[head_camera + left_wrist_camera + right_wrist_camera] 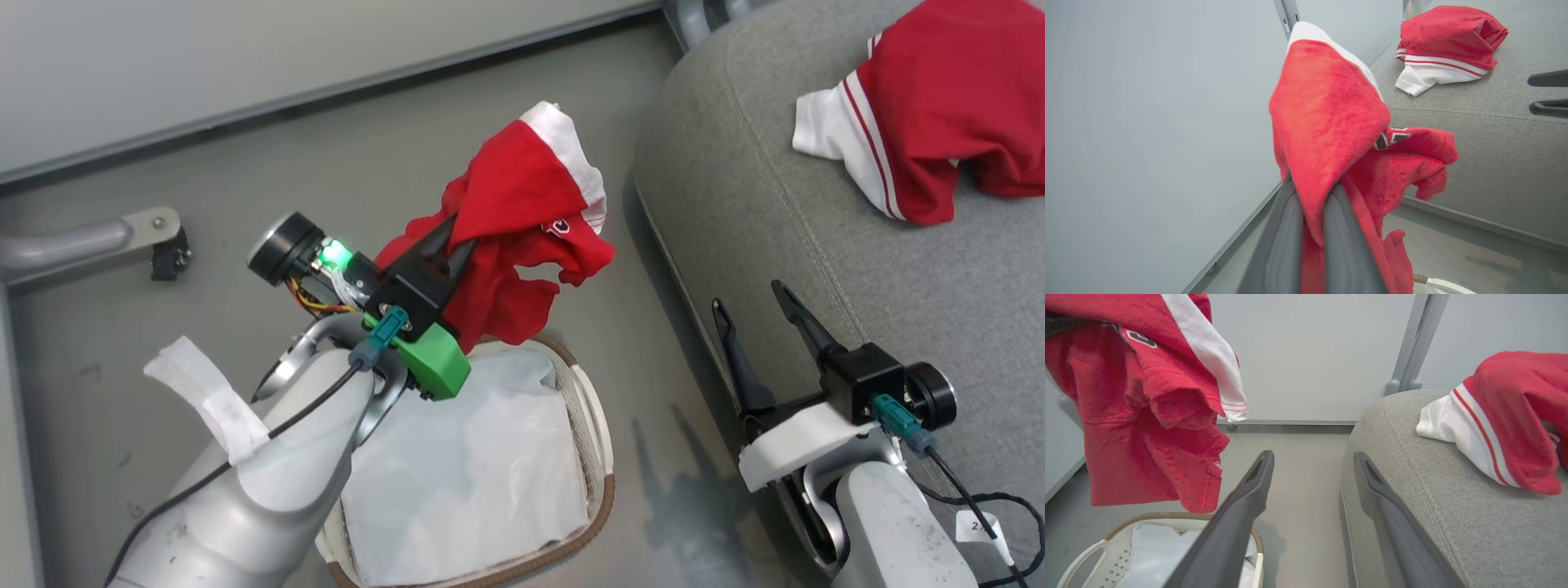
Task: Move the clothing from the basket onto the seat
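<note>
Here the left hand (457,237) is clenched on a fold of a red sports garment (522,188), holding it high so its hanging tail clears the basket (600,490) and white liner (465,465). The right hand (749,298) waits released beside the seat (735,163), out of the way. A second red garment (939,106) lies on that grey cushion, likely marking the drop spot.

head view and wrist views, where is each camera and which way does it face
Head view: on the head, looking down at basket and seat; both forearms show, left gripper shut on red garment, right gripper open.
Left wrist view: on that wrist, along its fingers past that garment toward the seat.
Right wrist view: on that wrist, along its fingers at the seat's edge.
All three share the second garment on the seat.
</note>
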Robot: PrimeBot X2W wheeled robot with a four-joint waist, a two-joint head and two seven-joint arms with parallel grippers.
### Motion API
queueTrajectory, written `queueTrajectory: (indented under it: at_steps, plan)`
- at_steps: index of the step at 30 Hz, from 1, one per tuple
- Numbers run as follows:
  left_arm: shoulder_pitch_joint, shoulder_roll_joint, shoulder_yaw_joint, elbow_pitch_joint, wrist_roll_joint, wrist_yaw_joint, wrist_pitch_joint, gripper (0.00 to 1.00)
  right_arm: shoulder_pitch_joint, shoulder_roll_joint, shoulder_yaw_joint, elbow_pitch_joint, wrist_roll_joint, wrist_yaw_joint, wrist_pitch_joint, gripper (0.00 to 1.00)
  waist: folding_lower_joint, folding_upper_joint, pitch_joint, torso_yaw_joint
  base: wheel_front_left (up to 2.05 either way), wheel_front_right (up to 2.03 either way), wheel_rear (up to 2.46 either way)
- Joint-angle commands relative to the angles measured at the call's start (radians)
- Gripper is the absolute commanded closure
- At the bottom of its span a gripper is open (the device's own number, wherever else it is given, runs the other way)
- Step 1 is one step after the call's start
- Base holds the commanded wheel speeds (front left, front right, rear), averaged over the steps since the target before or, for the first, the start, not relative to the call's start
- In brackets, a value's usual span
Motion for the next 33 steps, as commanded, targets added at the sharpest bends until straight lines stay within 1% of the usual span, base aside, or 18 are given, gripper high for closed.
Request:
queueTrajectory:
  at_steps: [1, 8, 12, 14, 20, 26, 29, 33]
  plan:
    - [-0.032, 0.011, -0.016, 0.003, -0.007, -0.003, 0.000, 1.00, 0.029, -0.005, 0.005, 0.009, -0.003, -0.001, -0.005, 0.00, 0.0001, 0.0000, -0.180, 0.079, 0.00, 0.00, 0.00]
    - [-0.163, 0.030, -0.116, 0.011, -0.073, -0.003, 0.000, 1.00, 0.071, -0.005, 0.041, 0.036, 0.000, -0.001, -0.005, 0.00, 0.0001, 0.0000, -0.296, 0.092, 0.00, 0.00, 0.00]
    - [-0.234, 0.028, -0.157, 0.012, -0.112, -0.003, 0.000, 1.00, 0.074, -0.004, 0.066, 0.039, 0.002, -0.001, -0.005, 0.00, 0.0001, 0.0000, -0.328, 0.098, 0.00, 0.00, 0.00]
    - [-0.277, 0.020, -0.179, 0.015, -0.129, -0.003, 0.000, 1.00, 0.067, -0.004, 0.100, 0.049, 0.006, -0.001, -0.005, 0.00, 0.0001, 0.0000, -0.345, 0.102, 0.00, 0.00, 0.00]
    - [-0.323, -0.005, -0.218, 0.026, -0.174, -0.003, 0.000, 1.00, 0.038, -0.004, 0.187, 0.066, 0.044, -0.001, -0.005, 0.00, 0.0001, 0.0000, -0.365, 0.116, 0.00, 0.00, 0.00]
    - [-0.341, -0.017, -0.250, 0.024, -0.185, -0.002, 0.000, 1.00, 0.005, -0.005, 0.264, 0.082, 0.084, -0.001, -0.005, 0.00, 0.0001, 0.0000, -0.376, 0.129, 0.00, 0.00, 0.00]
    - [-0.350, -0.025, -0.269, 0.016, -0.194, -0.002, 0.000, 1.00, -0.028, -0.004, 0.298, 0.110, 0.119, -0.001, -0.005, 0.00, 0.0001, 0.0000, -0.377, 0.138, 0.00, 0.00, 0.00]
    - [-0.360, -0.043, -0.295, 0.008, -0.207, -0.002, 0.000, 1.00, -0.095, -0.004, 0.323, 0.171, 0.136, -0.001, -0.005, 0.00, 0.0001, 0.0000, -0.377, 0.152, 0.00, 0.00, 0.00]
